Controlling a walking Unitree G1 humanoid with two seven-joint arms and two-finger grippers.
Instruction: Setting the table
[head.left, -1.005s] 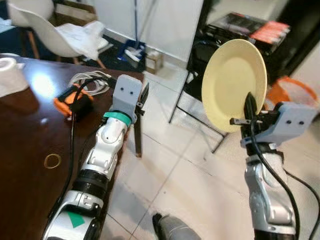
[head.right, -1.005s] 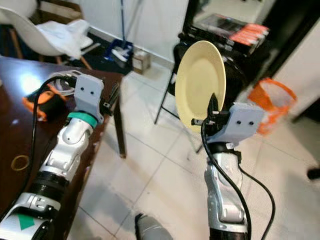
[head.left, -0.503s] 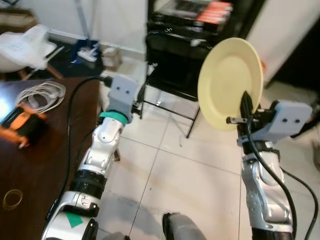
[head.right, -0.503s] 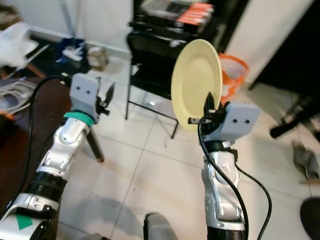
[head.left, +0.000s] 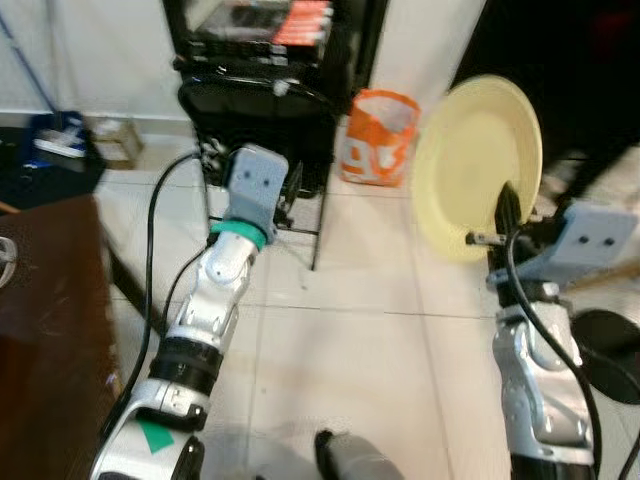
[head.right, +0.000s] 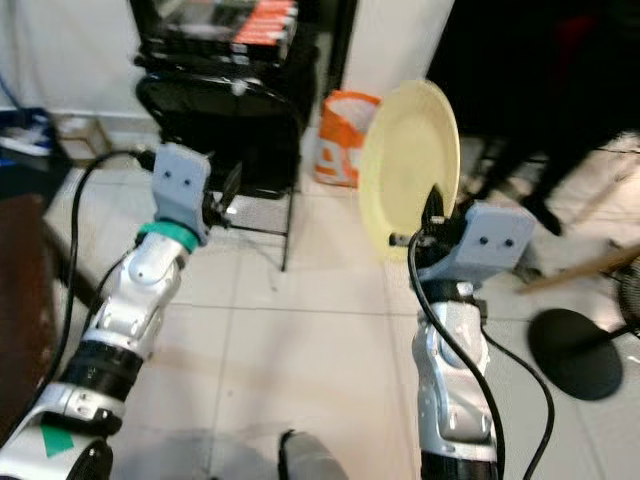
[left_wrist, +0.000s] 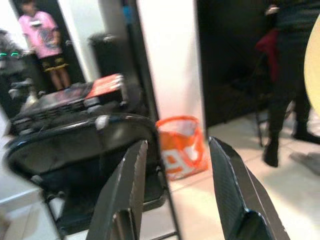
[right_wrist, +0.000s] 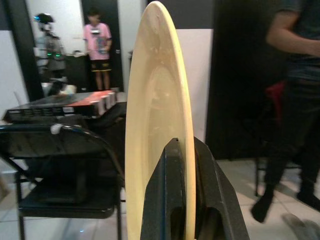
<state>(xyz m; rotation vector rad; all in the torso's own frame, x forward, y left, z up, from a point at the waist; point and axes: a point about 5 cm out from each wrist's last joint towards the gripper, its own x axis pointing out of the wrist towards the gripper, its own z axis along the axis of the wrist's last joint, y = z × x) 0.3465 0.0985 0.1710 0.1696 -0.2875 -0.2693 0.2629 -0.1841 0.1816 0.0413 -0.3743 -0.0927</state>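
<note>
A pale yellow plate (head.left: 480, 165) stands on edge in the air at the right, pinched at its lower rim by my right gripper (head.left: 506, 218), which is shut on it. In the right wrist view the plate (right_wrist: 157, 125) rises edge-on between the two black fingers (right_wrist: 170, 200). My left gripper (left_wrist: 175, 195) is held up at chest height on the left (head.left: 290, 195), open, with nothing between its fingers (left_wrist: 125, 190). A corner of the dark brown table (head.left: 45, 310) shows at the far left.
A black folding chair (head.left: 260, 110) with boxes behind it stands ahead, an orange bag (head.left: 378, 138) beside it. A black fan base (head.left: 605, 340) lies on the tiled floor at right. A person (right_wrist: 295, 100) in dark clothes stands at right; another person (right_wrist: 100, 45) stands far off.
The camera has swung right: the table has slid almost out of view at left and the orange bag has shifted left and the fan base has come in. Both arms keep their pose, plate still held.
</note>
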